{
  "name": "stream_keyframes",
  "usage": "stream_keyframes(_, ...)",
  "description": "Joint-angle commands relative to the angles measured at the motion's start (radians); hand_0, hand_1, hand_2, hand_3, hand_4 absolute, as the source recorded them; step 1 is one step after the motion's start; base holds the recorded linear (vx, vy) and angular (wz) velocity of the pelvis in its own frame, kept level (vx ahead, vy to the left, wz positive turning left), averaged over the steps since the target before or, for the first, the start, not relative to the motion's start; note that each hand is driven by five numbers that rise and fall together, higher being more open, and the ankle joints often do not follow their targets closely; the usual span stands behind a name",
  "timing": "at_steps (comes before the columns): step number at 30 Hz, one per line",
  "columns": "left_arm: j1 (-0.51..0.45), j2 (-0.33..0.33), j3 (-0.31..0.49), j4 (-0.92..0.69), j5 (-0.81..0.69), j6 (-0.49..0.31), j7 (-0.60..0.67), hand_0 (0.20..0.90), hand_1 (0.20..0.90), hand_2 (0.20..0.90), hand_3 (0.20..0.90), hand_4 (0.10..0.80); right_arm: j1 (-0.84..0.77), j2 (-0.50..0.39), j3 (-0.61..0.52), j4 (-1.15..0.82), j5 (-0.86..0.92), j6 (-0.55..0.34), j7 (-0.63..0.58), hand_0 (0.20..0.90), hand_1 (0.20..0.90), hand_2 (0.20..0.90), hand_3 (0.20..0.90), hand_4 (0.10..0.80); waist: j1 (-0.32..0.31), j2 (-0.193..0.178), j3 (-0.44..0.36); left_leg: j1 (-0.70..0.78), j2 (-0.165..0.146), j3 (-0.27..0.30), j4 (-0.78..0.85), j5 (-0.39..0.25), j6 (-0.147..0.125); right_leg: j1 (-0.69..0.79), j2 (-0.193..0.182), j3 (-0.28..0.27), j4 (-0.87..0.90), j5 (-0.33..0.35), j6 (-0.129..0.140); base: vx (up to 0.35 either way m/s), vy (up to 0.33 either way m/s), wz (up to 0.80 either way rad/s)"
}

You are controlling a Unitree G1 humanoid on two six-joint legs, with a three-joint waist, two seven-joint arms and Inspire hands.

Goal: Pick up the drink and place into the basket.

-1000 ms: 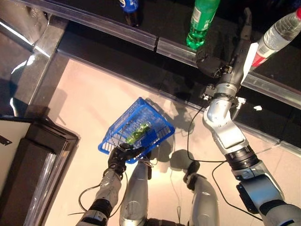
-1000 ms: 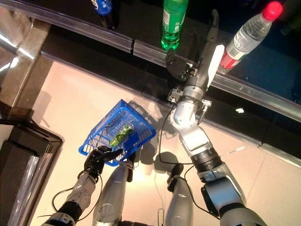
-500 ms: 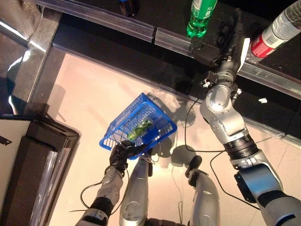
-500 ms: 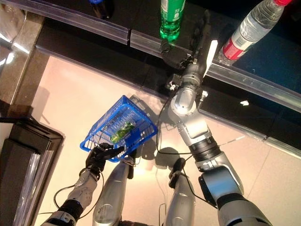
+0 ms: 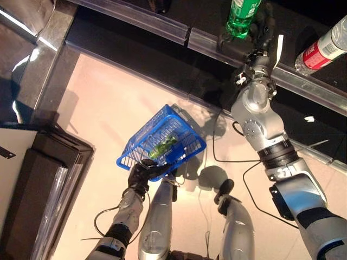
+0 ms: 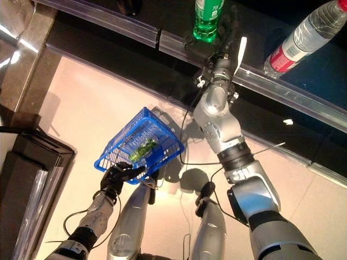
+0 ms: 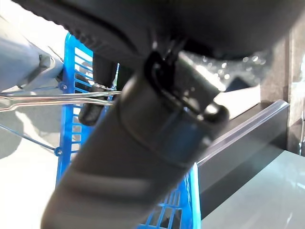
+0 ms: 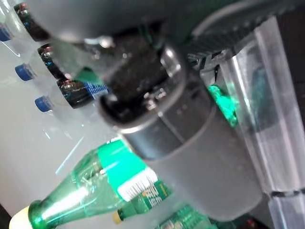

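A green bottle (image 5: 241, 12) stands on the dark shelf behind a clear rail (image 5: 141, 23). My right hand (image 5: 262, 31) reaches up to the shelf, fingers straight and open, right beside that bottle, its white-covered thumb on the other side. The bottle also shows close past the thumb in the right wrist view (image 8: 90, 188). My left hand (image 5: 142, 172) is shut on the thin wire handles (image 7: 47, 98) of the blue basket (image 5: 187, 145), held off the floor at the lower left. A green drink (image 5: 164, 145) lies in the basket.
A clear bottle with a red label (image 5: 324, 47) stands on the shelf to the right of my right hand. Dark bottles with blue caps (image 8: 28, 71) stand further along the shelf. A black cabinet (image 5: 38, 179) stands at the left on the pale floor.
My right hand has moved left along the shelf, from between the two bottles to right beside the green one. The basket stays held low at the left. The camera has shifted a little.
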Motion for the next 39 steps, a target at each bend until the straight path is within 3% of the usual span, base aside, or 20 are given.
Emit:
stream_keyframes(1, 0.183, 0.111, -0.097, -0.006, -0.002, 0.063, 0.053, 0.3, 0.3, 0.3, 0.2, 0.1, -0.171, -0.09, -0.058, -0.027, -0.071, -0.114, -0.046, 0.9, 0.9, 0.9, 0.9, 0.8, 0.048, 0.003, -0.013, -0.044, -0.03, -0.041, 0.015, 0.0, 0.013, -0.002, -0.026, 0.004, -0.044, 0.087, 0.006, 0.011, -0.011, 0.05)
stream_keyframes(6, 0.19, 0.125, -0.103, -0.014, -0.008, 0.065, 0.053, 0.3, 0.3, 0.3, 0.2, 0.1, -0.228, -0.124, -0.04, 0.025, -0.113, -0.105, -0.082, 0.9, 0.9, 0.9, 0.9, 0.8, 0.059, 0.003, -0.013, -0.056, -0.034, -0.048, 0.015, 0.001, 0.016, -0.012, -0.027, -0.001, -0.038, 0.088, 0.007, 0.018, -0.009, 0.06)
stream_keyframes(7, 0.199, 0.126, -0.104, -0.011, -0.01, 0.064, 0.05, 0.3, 0.3, 0.3, 0.2, 0.1, -0.232, -0.13, -0.031, 0.036, -0.117, -0.106, -0.09, 0.9, 0.9, 0.9, 0.9, 0.8, 0.059, 0.001, -0.013, -0.037, -0.036, -0.051, 0.022, -0.028, 0.011, 0.003, -0.026, 0.01, -0.027, 0.061, 0.017, 0.08, -0.02, 0.14)
stream_keyframes(10, 0.2, 0.132, -0.107, -0.023, -0.014, 0.059, 0.048, 0.3, 0.3, 0.3, 0.2, 0.1, -0.262, -0.152, -0.017, 0.057, -0.133, -0.102, -0.103, 0.9, 0.9, 0.9, 0.9, 0.8, 0.065, 0.0, -0.013, -0.064, -0.038, -0.053, 0.021, -0.002, 0.018, -0.013, -0.027, -0.006, -0.039, 0.085, 0.006, -0.017, 0.002, 0.09)
stream_keyframes(11, 0.21, 0.134, -0.11, -0.026, -0.02, 0.057, 0.045, 0.3, 0.3, 0.3, 0.2, 0.1, -0.264, -0.155, -0.007, 0.065, -0.144, -0.095, -0.107, 0.9, 0.9, 0.9, 0.9, 0.8, 0.066, 0.0, -0.013, -0.045, -0.039, -0.057, 0.03, -0.033, 0.012, 0.002, -0.027, 0.006, -0.026, 0.058, 0.017, 0.093, -0.01, 0.03)
stream_keyframes(15, 0.215, 0.143, -0.113, -0.039, -0.025, 0.06, 0.038, 0.3, 0.3, 0.3, 0.2, 0.1, -0.3, -0.174, 0.025, 0.094, -0.16, -0.08, -0.092, 0.9, 0.9, 0.9, 0.9, 0.8, 0.072, 0.001, -0.013, -0.052, -0.042, -0.062, 0.036, -0.035, 0.014, 0.001, -0.029, 0.004, -0.026, 0.057, 0.017, 0.025, -0.002, 0.0)
stream_keyframes(26, 0.232, 0.165, -0.117, -0.058, -0.053, 0.063, 0.035, 0.3, 0.3, 0.3, 0.2, 0.1, -0.371, -0.191, 0.067, 0.139, -0.107, -0.106, -0.093, 0.9, 0.9, 0.9, 0.9, 0.8, 0.084, 0.004, -0.013, -0.06, -0.048, -0.064, 0.034, -0.035, 0.013, -0.005, -0.036, -0.004, -0.029, 0.06, 0.02, 0.0, 0.0, 0.0)
stream_keyframes(27, 0.234, 0.167, -0.116, -0.057, -0.055, 0.06, 0.032, 0.3, 0.3, 0.3, 0.2, 0.1, -0.376, -0.192, 0.067, 0.151, -0.126, -0.1, -0.098, 0.493, 0.493, 0.493, 0.425, 0.325, 0.086, 0.004, -0.013, -0.06, -0.048, -0.065, 0.035, -0.036, 0.013, -0.005, -0.037, -0.005, -0.03, 0.06, 0.021, 0.0, 0.0, 0.0)
stream_keyframes(28, 0.235, 0.169, -0.115, -0.058, -0.06, 0.058, 0.03, 0.3, 0.3, 0.3, 0.2, 0.1, -0.385, -0.197, 0.073, 0.171, -0.132, -0.1, -0.099, 0.3, 0.3, 0.3, 0.2, 0.1, 0.088, 0.004, -0.013, -0.061, -0.049, -0.066, 0.035, -0.036, 0.013, -0.004, -0.036, -0.006, -0.031, 0.06, 0.02, 0.0, 0.0, 0.0)
stream_keyframes(39, 0.252, 0.208, -0.112, -0.091, -0.075, 0.037, -0.002, 0.3, 0.3, 0.3, 0.2, 0.1, -0.428, -0.281, 0.116, 0.329, -0.024, -0.13, -0.04, 0.3, 0.3, 0.3, 0.2, 0.1, 0.095, -0.007, -0.013, -0.067, -0.045, -0.066, 0.047, -0.043, 0.016, -0.003, -0.036, -0.019, -0.024, 0.06, 0.019, -0.01, -0.019, 0.04)
